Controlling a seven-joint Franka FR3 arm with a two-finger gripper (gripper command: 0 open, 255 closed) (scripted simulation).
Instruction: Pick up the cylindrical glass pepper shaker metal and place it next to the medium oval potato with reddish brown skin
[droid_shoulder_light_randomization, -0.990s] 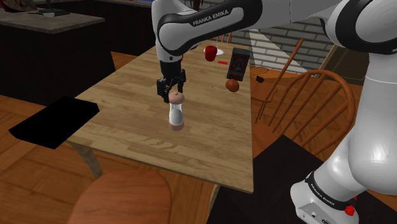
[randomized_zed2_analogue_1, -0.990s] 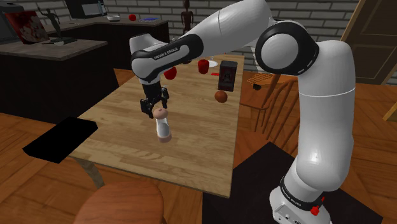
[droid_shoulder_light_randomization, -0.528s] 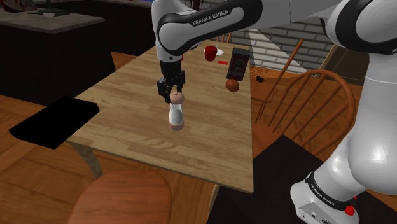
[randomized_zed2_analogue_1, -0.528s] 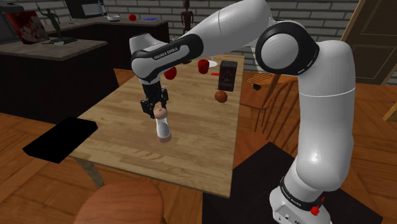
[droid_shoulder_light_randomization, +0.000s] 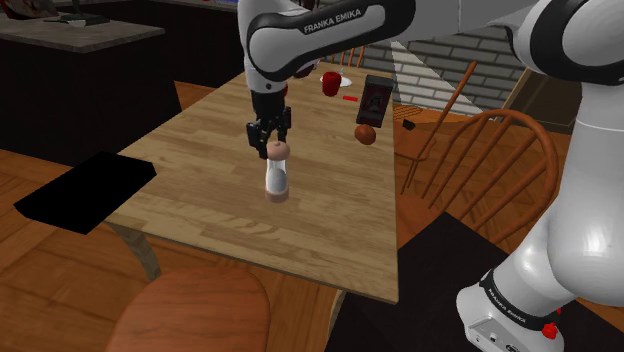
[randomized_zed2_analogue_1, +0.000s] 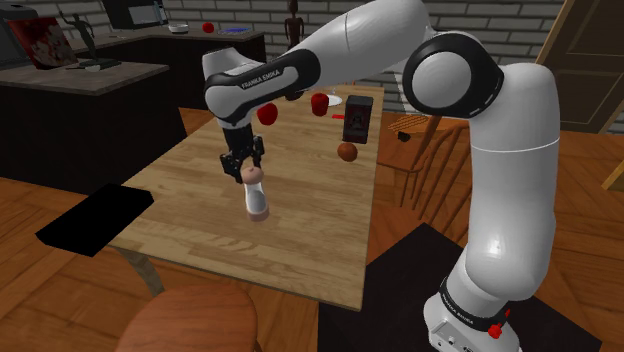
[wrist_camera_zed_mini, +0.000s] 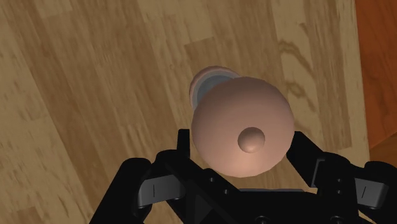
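- Here's the pepper shaker (droid_shoulder_light_randomization: 277, 172), upright near the middle of the wooden tabletop (droid_shoulder_light_randomization: 190, 180), with the white arm (randomized_zed2_analogue_1: 440, 80) bending down over it.
- Look at the thing: a rounded, pinkish-tan cap like a knob, a clear pale cylinder for the body, and a pinkish-tan foot to match.
- From the wrist view the cap is a smooth dome with a small button in its centre, and the paler rim of the body peeks out beyond it.
- The claw (droid_shoulder_light_randomization: 270, 143) comes straight down from above, and it's pinching the shaker by that cap.
- The black fingers (wrist_camera_zed_mini: 304, 151) sit against the dome on either side, no daylight between them and the cap.
- Whether the foot is touching the wood or just off it, I can't tell from these angles.
- Over to the potato (droid_shoulder_light_randomization: 366, 134): small, oval, reddish brown, lying near the tabletop's far edge on the shoulder view's right.
- The shaker and the potato are well apart, with open wood between them.
- Just behind the potato stands a dark box (droid_shoulder_light_randomization: 376, 99) with a red picture on its face.
- A red cup (droid_shoulder_light_randomization: 330, 82) sits further back on the tabletop.
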